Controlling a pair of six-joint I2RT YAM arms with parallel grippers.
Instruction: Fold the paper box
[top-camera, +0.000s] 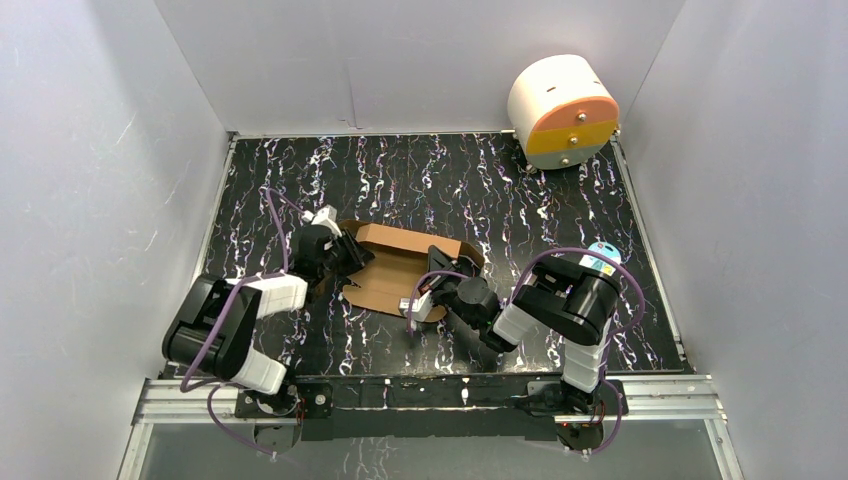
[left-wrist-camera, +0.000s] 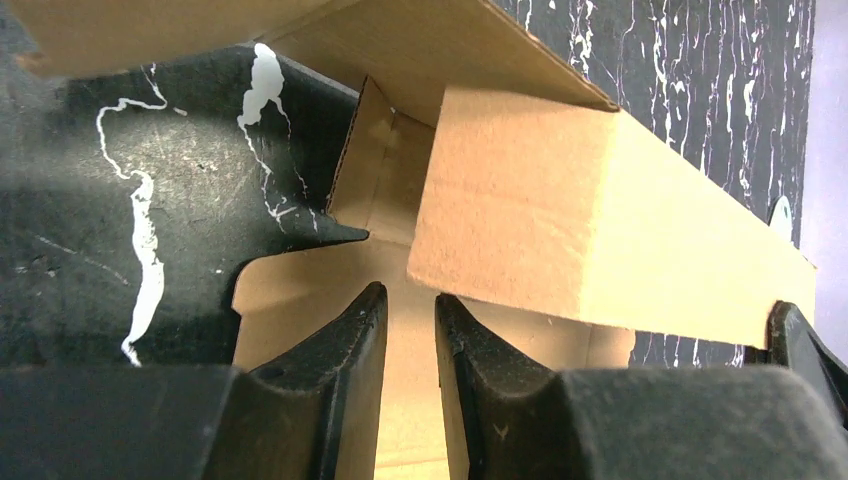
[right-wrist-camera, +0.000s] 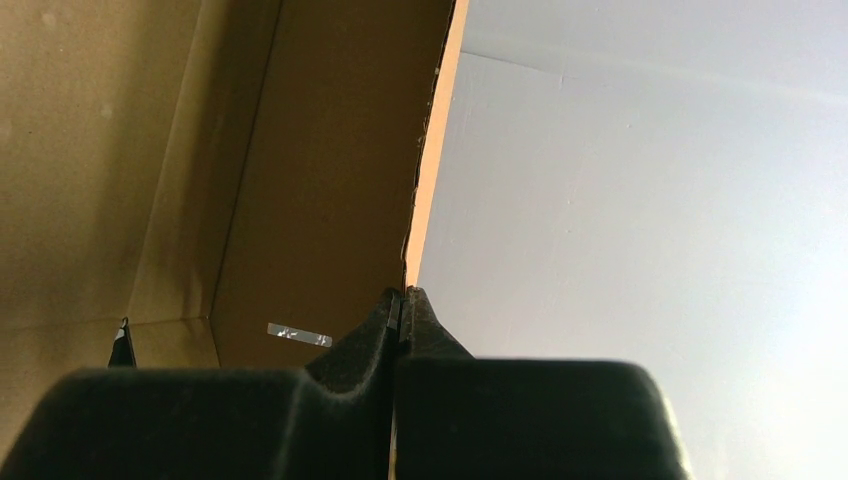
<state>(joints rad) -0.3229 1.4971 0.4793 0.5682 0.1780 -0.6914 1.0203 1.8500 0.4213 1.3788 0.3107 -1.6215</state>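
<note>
Beyond the paper box (top-camera: 408, 243), white cylinder (top-camera: 553, 95) (far corner, well apart)

The left arm (top-camera: 228, 330) is bent with its elbow far out to the left. Its forearm reaches inward and forward, so the left gripper (left-wrist-camera: 410, 296) lies low, with a narrow gap between its two fingers. The right arm (top-camera: 570, 300) rises from its base and folds toward the left, and the right gripper (right-wrist-camera: 402, 296) has its fingers pressed together on a thin edge of the paper box (right-wrist-camera: 300, 180).
</note>
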